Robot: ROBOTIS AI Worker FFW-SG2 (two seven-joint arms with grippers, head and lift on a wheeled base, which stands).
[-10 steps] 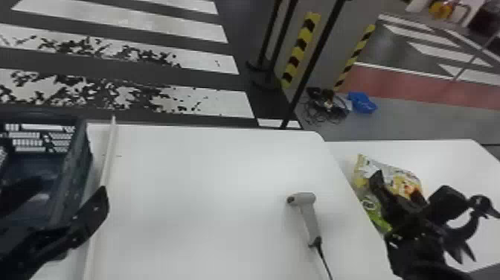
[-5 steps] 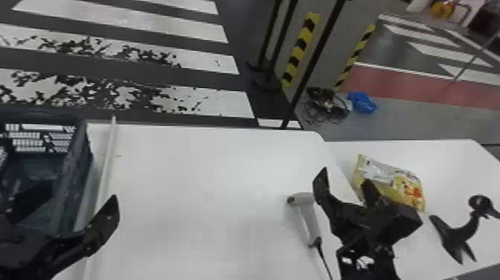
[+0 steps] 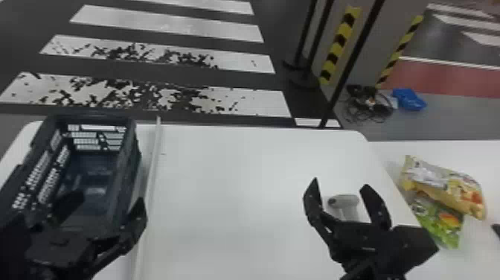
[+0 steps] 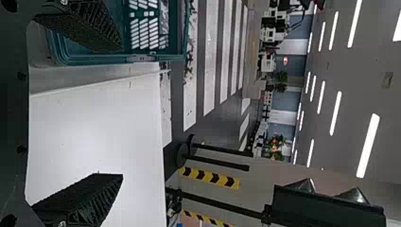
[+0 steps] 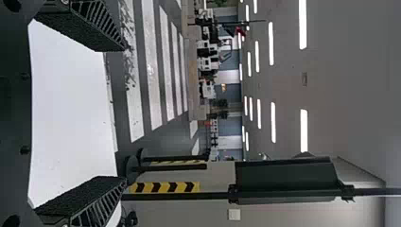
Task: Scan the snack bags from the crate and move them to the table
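Observation:
At the left of the head view stands the dark blue crate (image 3: 128,160), its inner floor visible. My left gripper (image 3: 106,206) is open at its near end, one finger over the inside and one beyond the right wall. My right gripper (image 3: 340,186) is open above the table, the grey scanner (image 3: 344,203) showing between its fingers. Two snack bags, a yellow one (image 3: 446,186) partly over a green one (image 3: 441,223), lie on the right-hand table. Nothing is between the fingers of the left gripper (image 4: 118,113) or right gripper (image 5: 124,113) in their wrist views.
A thin white strip (image 3: 150,175) runs along the white table (image 3: 230,186) beside the crate. Past the far table edge stand black posts (image 3: 348,74). Part of a black object (image 3: 496,231) shows at the right edge.
My right gripper has moved left, from the snack bags to the scanner. The head view has swung left, bringing more of the crate into sight. The left gripper has shifted slightly right.

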